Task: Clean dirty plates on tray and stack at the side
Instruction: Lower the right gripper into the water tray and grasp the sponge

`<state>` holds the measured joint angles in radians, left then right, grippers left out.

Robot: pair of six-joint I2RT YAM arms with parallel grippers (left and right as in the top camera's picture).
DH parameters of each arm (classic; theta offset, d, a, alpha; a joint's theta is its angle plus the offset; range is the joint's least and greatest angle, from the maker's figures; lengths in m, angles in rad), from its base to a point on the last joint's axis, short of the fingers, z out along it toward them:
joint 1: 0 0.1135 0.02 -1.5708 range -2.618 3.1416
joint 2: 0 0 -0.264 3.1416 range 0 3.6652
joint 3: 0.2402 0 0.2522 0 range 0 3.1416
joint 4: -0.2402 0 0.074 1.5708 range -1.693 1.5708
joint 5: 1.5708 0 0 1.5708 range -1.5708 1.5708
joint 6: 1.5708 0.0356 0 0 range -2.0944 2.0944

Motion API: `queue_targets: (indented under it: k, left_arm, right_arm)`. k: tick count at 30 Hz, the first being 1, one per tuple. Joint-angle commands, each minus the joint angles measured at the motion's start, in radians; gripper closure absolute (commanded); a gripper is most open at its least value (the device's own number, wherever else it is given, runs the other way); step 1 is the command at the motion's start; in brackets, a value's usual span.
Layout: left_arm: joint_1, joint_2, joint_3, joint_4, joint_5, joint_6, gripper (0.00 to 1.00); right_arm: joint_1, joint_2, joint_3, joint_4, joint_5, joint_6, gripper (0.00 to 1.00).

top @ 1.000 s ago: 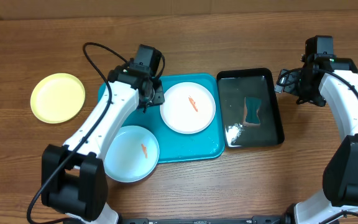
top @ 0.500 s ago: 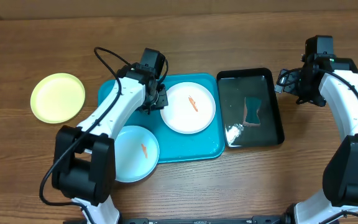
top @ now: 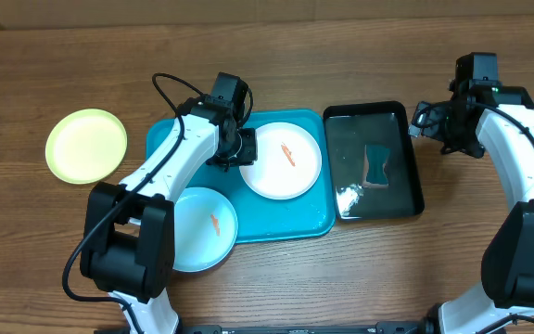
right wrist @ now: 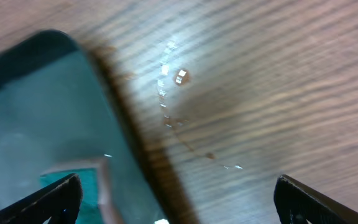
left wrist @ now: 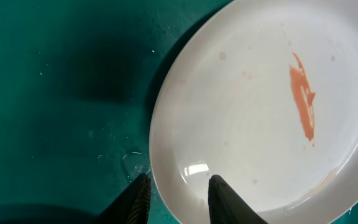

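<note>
White plate (top: 284,160), orange-smeared, is lying on the tray (top: 318,223) overhead, with the left gripper (top: 236,148) reaching at its rim. Left wrist: the fingers (left wrist: 138,202) are straddling that rim, but I can't tell if they're pinching. Right wrist: the right gripper (right wrist: 176,199) is hanging spread wide beside the black tray (right wrist: 36,93). The pickup looks underway; next it's needing a firm clamp and a lift.

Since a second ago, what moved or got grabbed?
The left gripper slid right over the turquoise tray to the white plate. Its fingers now straddle the rim; I cannot tell whether they are clamped. Unmoved: white plate, light blue plate, yellow-green plate, sponge in the black tray, and the open right gripper.
</note>
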<state>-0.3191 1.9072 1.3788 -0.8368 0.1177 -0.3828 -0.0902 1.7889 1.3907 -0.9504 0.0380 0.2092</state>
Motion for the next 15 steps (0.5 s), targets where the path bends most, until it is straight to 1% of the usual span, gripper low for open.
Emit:
queue_targets:
  k: [1, 5, 8, 9, 11, 13, 15]
  left_arm:
    - [-0.004, 0.019, -0.016, 0.002, -0.001, 0.022, 0.68]
    - [-0.004, 0.023, -0.019, -0.001, -0.002, -0.018, 0.69]
    - [-0.006, 0.033, -0.019, -0.004, -0.003, -0.037, 0.70]
    - [-0.006, 0.035, -0.019, -0.004, -0.005, -0.037, 0.71]
    - [-0.006, 0.035, -0.019, -0.003, -0.015, -0.037, 0.71]
    - [-0.006, 0.035, -0.019, 0.000, -0.027, -0.037, 0.71]
    - [-0.006, 0.035, -0.019, 0.005, -0.032, -0.037, 0.70]
  right_arm:
    - [0.001, -0.010, 0.011, 0.008, -0.114, 0.008, 0.00]
    - [0.001, -0.010, 0.011, -0.042, -0.304, 0.007, 0.00]
    - [0.001, -0.010, 0.011, -0.026, -0.448, -0.034, 0.00]
    - [0.001, -0.010, 0.011, -0.029, -0.483, -0.043, 0.04]
    - [0.008, -0.010, 0.011, -0.042, -0.511, -0.042, 0.14]
    - [0.026, -0.010, 0.011, -0.056, -0.496, -0.051, 0.16]
    - [0.060, -0.010, 0.011, -0.075, -0.429, -0.062, 0.18]
